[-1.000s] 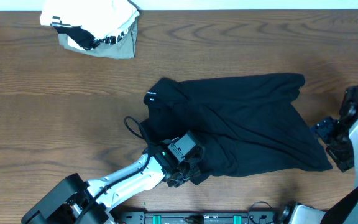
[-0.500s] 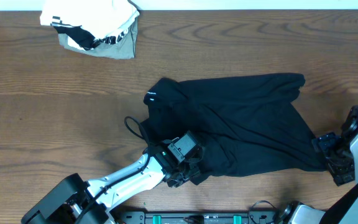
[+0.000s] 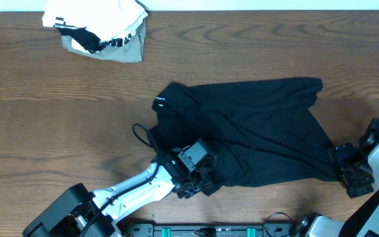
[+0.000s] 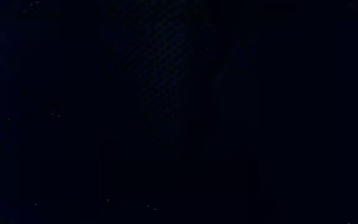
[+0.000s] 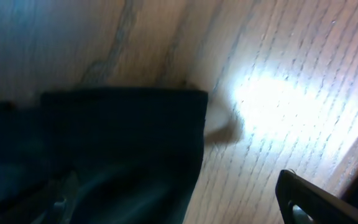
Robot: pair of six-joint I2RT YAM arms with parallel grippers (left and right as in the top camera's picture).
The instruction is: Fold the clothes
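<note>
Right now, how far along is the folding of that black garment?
Nothing looks folded yet: the black garment lies rumpled and spread on the table. In hand: the left gripper sits at its near-left corner (grip unclear), the open right gripper beside its near-right corner. All folds remain.

A robotics lab, by the white robot arm at a wood-grain table.

Nothing here can be read as a word, number or brand. The black garment has a small white mark near its upper-left corner in the overhead view, too small to make out as letters. The white-and-grey bundle at the far corner of the worktop has black-and-white trim, which is illegible.
</note>
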